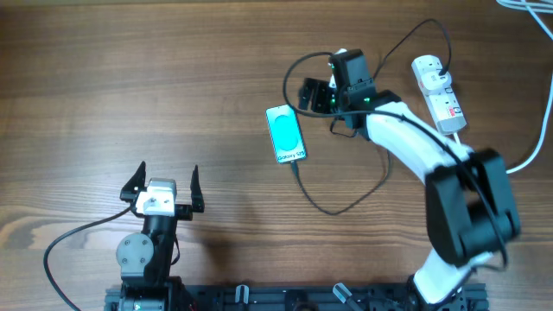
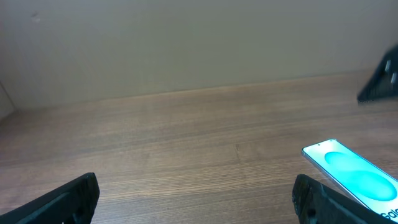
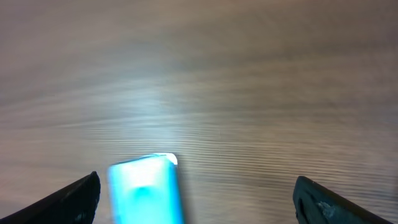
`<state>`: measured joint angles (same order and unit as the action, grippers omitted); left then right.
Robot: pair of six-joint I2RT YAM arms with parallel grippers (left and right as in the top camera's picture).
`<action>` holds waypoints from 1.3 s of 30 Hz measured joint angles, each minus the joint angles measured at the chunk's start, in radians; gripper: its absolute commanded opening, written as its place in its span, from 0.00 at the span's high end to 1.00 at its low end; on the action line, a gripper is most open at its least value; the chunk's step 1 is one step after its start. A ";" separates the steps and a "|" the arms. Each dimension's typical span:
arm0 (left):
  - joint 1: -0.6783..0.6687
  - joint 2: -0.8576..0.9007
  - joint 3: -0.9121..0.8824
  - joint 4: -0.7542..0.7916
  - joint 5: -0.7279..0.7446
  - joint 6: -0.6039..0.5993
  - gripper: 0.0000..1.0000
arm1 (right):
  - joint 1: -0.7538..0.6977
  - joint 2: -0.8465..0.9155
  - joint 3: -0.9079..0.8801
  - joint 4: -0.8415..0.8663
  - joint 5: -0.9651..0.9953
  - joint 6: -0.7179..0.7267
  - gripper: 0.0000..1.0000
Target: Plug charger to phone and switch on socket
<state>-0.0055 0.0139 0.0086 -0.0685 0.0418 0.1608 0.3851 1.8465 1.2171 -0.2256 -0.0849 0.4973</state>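
The phone [image 1: 287,134] lies flat mid-table, turquoise screen up, its white "Galaxy" strip at the near end. The thin black charger cable [image 1: 333,211] meets that near end, loops over the table and runs up to the white socket [image 1: 438,90] at the back right. I cannot tell if the plug is seated. My right gripper [image 1: 315,92] is open and empty, just right of the phone's far end. In the blurred right wrist view the phone [image 3: 146,190] sits low left between the fingers [image 3: 199,208]. My left gripper [image 1: 164,183] is open and empty at the front left.
A thick white cord [image 1: 537,138] runs from the socket area to the right edge. In the left wrist view the open fingers [image 2: 199,202] frame bare wood, with the phone [image 2: 351,177] at the right and part of the right arm [image 2: 382,81] beyond it.
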 measured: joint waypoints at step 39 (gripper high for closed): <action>0.000 0.000 0.000 0.000 -0.008 0.003 0.00 | -0.414 -1.093 -1.211 0.392 0.006 -0.407 0.00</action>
<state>-0.0055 0.0139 0.0086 -0.0685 0.0341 0.1642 -0.0292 0.7540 0.0059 0.1661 -0.0784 0.0898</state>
